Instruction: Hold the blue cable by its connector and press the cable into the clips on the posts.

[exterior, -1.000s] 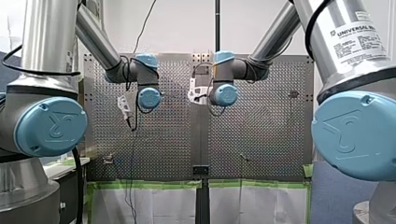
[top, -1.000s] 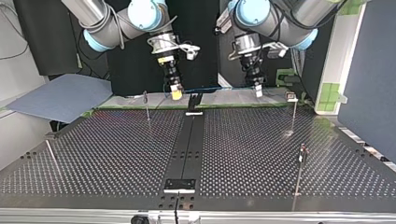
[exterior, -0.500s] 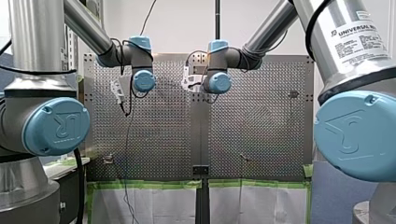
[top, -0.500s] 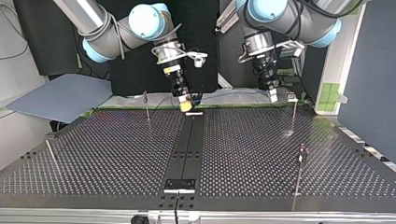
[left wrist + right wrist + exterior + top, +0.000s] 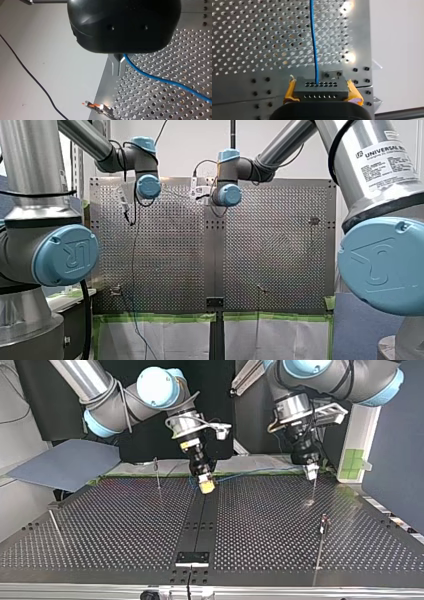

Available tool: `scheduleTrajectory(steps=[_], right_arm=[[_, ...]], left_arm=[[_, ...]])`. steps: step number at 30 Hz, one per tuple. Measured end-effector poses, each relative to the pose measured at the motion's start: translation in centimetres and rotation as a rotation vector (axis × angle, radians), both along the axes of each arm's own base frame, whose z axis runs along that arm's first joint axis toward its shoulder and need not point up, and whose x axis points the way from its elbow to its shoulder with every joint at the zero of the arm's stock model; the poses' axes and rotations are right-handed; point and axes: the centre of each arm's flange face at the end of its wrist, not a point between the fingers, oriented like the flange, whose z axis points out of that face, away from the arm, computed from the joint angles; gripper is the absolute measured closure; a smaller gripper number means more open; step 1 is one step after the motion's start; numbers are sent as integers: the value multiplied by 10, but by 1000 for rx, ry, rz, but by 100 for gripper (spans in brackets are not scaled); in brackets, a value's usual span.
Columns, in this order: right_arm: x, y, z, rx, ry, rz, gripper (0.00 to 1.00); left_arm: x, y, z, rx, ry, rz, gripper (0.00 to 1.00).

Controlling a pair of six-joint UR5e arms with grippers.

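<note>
My right gripper [image 5: 322, 93] has its yellow pads [image 5: 290, 91] clamped on the grey block connector [image 5: 321, 87]. The thin blue cable [image 5: 313, 40] runs straight ahead out of it. In the top view the cable stretches low over the far edge of the perforated metal worktop [image 5: 125, 525] to my left gripper [image 5: 119, 72]. Its metal fingers [image 5: 115, 63] look closed on the cable. That gripper hangs just above the thin metal post [image 5: 313, 491] at the top view's right, hiding its clip.

The risk, as I judge it, is that the post is slender, so a descent slightly off line could bend it or push the cable past the clip. Too much tension could also drag the cable through the left fingers.

Compared with a second ago, both grippers have come from beyond the worktop's far edge to over it. The left one has also shifted sideways onto the post.
</note>
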Motion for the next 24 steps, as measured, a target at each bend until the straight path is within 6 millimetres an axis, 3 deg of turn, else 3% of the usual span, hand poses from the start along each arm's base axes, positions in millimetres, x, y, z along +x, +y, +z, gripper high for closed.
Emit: scheduleTrajectory(steps=[5,11,18,24], right_arm=[[4,0,10,-11,-12,9,100],[11,1,26,-27,-29,17,100],[19,2,48,-49,-63,25,100],[22,0,55,-58,-76,24,100]], left_arm=[[1,3,4,12,25,1,100],[15,13,22,28,36,6,100],[31,33,34,21,34,7,100],[44,51,37,10,22,4,100]])
